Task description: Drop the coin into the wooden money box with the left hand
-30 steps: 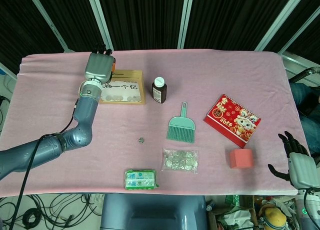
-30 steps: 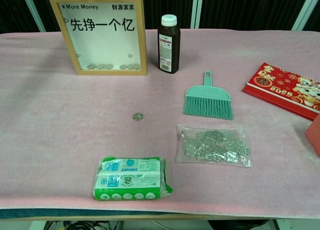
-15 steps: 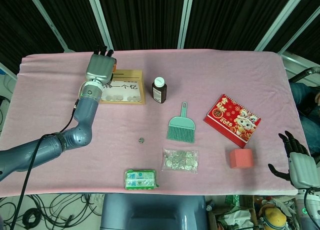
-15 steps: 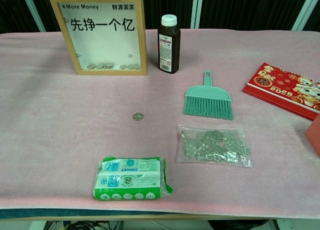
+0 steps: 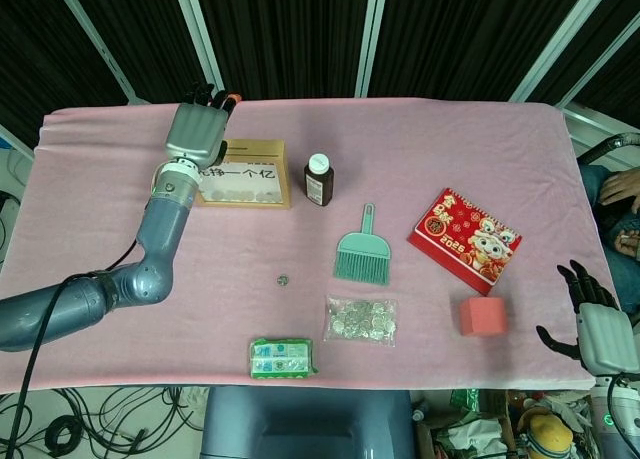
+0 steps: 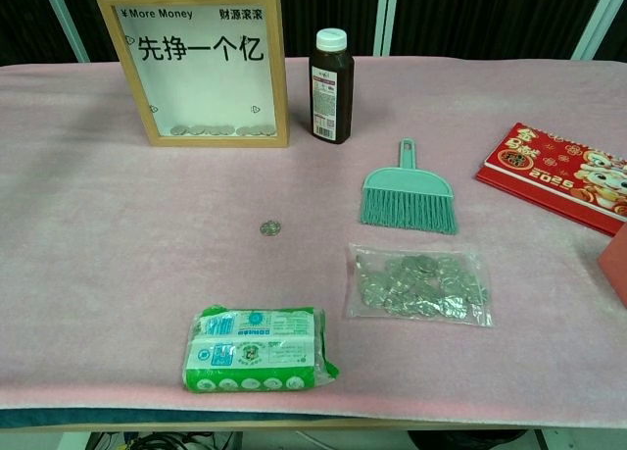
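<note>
The left robot hand (image 5: 197, 131) has lifted off the wooden-framed glass-fronted money box (image 5: 244, 174), fingers loose, holding nothing.

Matt pink cloth (image 6: 118, 254) covers the bench. The money box (image 6: 201, 66) has a pale wooden frame and a glossy clear front. The coin (image 6: 270, 228) looks metallic; right of the left hand (image 5: 196, 134), the brown bottle (image 6: 331, 87) shines.

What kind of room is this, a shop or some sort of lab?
Most likely a robot test lab: a robot arm reaches over a pink-covered table, loose cables trail beneath it, and black curtains close off the back.
</note>
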`<state>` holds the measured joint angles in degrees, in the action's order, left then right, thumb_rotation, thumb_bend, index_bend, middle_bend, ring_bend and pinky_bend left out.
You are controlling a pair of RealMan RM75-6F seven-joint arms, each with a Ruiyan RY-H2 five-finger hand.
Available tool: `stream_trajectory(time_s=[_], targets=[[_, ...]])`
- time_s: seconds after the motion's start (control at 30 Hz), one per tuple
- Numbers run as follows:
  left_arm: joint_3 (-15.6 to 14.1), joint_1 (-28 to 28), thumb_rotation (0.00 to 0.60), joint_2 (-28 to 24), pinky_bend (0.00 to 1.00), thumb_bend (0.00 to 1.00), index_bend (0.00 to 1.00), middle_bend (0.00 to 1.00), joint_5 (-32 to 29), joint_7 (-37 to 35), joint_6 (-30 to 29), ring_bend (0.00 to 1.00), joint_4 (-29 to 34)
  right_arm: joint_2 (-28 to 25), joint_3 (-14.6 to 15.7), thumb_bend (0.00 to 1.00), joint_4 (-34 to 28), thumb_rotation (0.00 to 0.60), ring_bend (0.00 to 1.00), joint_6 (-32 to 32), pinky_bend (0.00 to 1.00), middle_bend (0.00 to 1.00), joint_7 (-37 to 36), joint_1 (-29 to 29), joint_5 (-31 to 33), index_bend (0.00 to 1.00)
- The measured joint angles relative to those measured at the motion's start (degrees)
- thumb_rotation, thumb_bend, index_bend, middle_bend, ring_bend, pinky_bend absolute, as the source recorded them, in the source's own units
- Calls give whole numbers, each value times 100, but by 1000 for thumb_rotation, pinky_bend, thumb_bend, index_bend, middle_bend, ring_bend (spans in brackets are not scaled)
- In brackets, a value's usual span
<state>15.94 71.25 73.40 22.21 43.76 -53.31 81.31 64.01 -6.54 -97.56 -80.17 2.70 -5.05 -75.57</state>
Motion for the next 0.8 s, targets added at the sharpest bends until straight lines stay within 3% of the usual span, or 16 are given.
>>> stream_trajectory(time_s=[0.17,0.37,0.53,0.8], targets=[[-29,-419,600,-524,0,446,151,103,442,-245,-580,9,918,14,2,156,35,600,90,-42,160,17,42,-3,-60,108],[-379,-1518,600,-1340,0,428,140,64,1428,-705,-1762,7,2426,62,-6,154,155,600,88,-166,160,9,176,-14,-183,107],[-1015,-2769,600,-1903,0,424,117,33,2560,-1365,-2514,2,3306,129,-7,151,357,600,80,-401,160,0,416,-20,-450,104],[-2119,-4398,600,-2173,0,424,114,32,4609,-2450,-3311,0,3446,202,61,152,591,600,79,-699,160,0,649,-19,-907,101]])
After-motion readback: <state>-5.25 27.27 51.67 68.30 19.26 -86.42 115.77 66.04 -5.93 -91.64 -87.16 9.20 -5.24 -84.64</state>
